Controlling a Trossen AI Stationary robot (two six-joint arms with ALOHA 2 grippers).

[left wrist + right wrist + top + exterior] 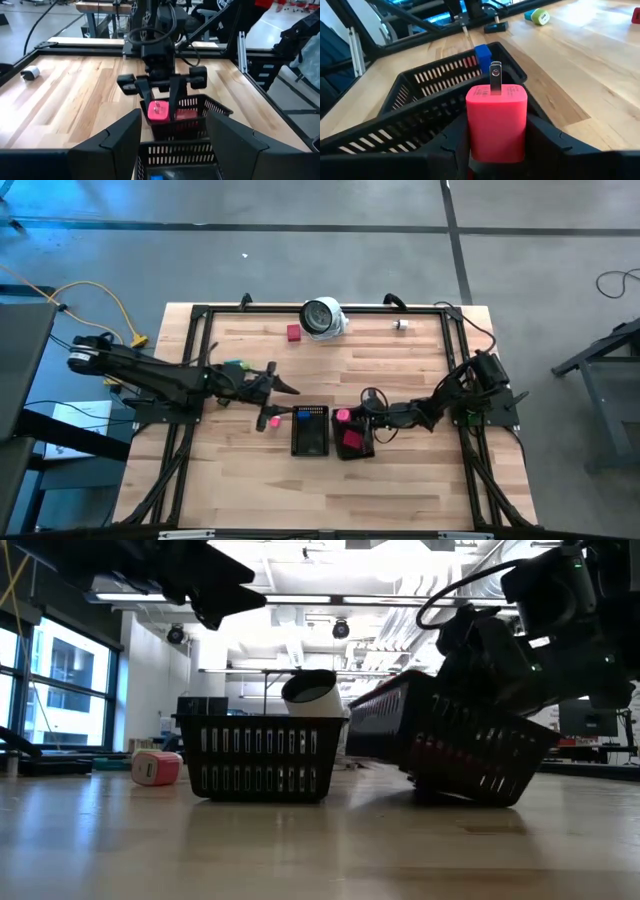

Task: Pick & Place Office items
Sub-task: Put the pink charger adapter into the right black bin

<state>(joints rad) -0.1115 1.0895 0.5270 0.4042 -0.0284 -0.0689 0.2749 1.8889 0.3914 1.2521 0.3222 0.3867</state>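
Wooden table [400, 390] inside a black frame, two black mesh trays side by side near its middle. Left tray [309, 430] sits flat with a blue piece [308, 415] at its far end. Right tray [354, 442] is tipped up on one edge in the low view, likely levered by the arm pressing on it; a red piece [351, 439] lies inside.

Right gripper [352, 418] sits over the right tray's rim, jaws part-closed and clamped on a pink wall charger [496, 122], prongs pointing up. Looks like it's mid-carry, about to drop the charger into a tray.

Left gripper [285, 388] hovers above the table just beyond the left tray, fingers part-open, holding nothing — waiting or lining up the next pick.

Loose items still out: pink piece [272, 421] just beside the left tray, red piece [293, 333] next to the round white-and-grey object [323, 318], white piece [400, 325] at the far edge, green-blue piece [236, 365] under the left arm.
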